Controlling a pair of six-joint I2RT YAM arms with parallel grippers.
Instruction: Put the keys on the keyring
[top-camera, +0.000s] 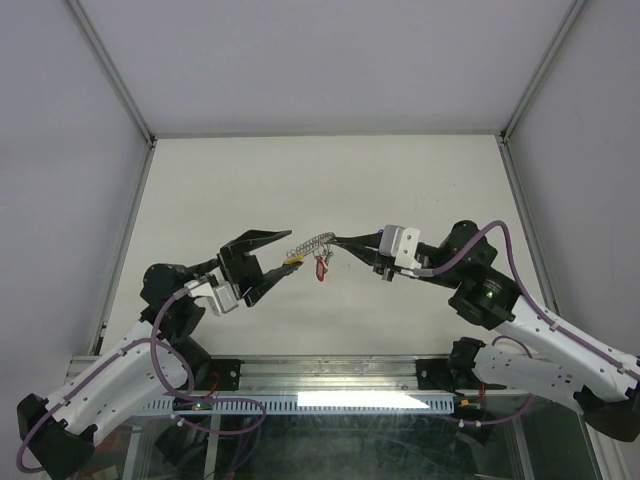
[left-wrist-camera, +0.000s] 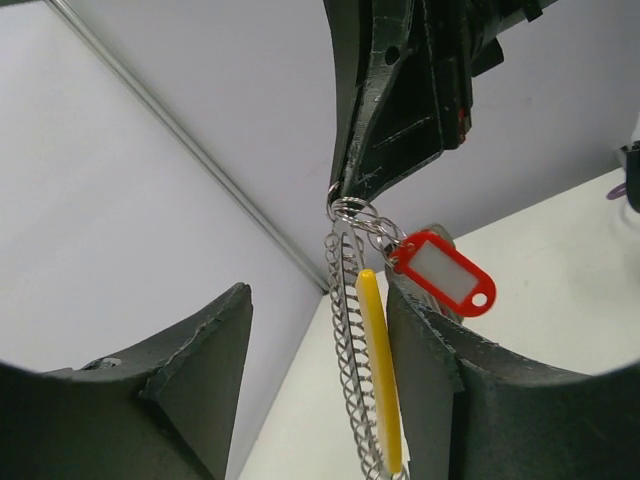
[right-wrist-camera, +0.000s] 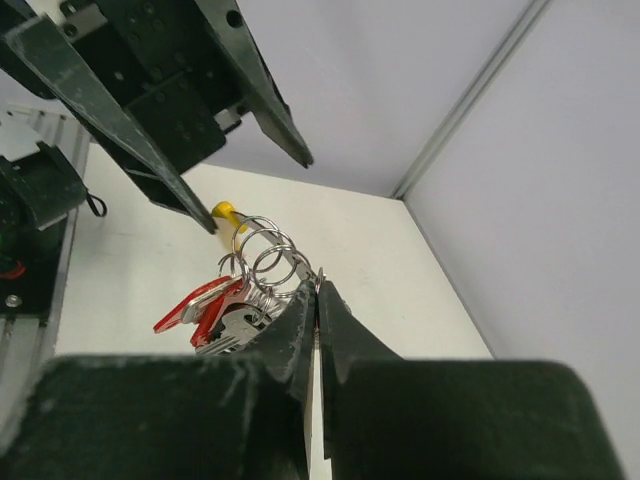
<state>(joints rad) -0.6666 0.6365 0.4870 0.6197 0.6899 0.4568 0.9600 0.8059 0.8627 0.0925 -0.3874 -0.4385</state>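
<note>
The keyring, a silvery coil-like ring, hangs in the air above the table between both arms. My right gripper is shut on its right end. Keys with red tags dangle from small rings under that end. My left gripper is open around the ring's other end. In the left wrist view the coil runs between the left gripper's spread jaws, apart from the left one. A yellow tag lies beside the coil, against the inner face of the right finger. A red tag shows behind it.
The white table is fenced by grey walls with metal corner posts. A metal rail and cable tray run along the near edge between the arm bases.
</note>
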